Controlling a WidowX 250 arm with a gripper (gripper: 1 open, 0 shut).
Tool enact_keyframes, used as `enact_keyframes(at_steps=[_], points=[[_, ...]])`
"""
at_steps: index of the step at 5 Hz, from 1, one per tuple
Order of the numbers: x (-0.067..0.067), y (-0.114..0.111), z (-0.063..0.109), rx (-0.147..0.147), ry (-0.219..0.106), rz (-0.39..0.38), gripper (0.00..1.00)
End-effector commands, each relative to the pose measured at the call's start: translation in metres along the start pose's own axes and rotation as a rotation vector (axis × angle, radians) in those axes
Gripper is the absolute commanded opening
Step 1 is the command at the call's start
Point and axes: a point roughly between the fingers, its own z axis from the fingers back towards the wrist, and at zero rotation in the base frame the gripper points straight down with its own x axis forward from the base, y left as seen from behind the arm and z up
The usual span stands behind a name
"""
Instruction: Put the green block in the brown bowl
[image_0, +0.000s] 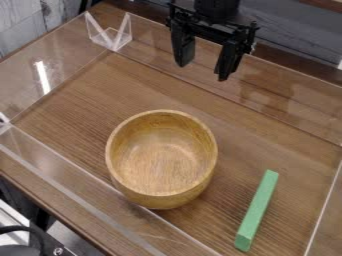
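Hand (206, 58) hangs wide open at the far side, holding nothing. Green block (258, 210) lies flat on the worktop (267, 120), near right, just beside the brown bowl (162, 158).

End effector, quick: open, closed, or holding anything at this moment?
End effector: open, empty, hanging above the table away from the green block and the brown bowl.

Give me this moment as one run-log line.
gripper: open, empty, raised at rear | green block: on table, right of bowl | brown bowl: empty | step: block not yet picked
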Motion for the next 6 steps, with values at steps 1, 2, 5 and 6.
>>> enact_keyframes(at_steps=[1, 2, 5, 6], points=[[0.001, 0.000, -0.004, -0.006, -0.011, -0.005, 1.00], [0.001, 0.000, -0.009, -0.010, -0.020, -0.012, 1.00], [0.002, 0.000, 0.011, -0.020, -0.135, -0.049, 1.00], [0.004, 0.003, 0.013, -0.020, -0.158, -0.055, 1.00]])
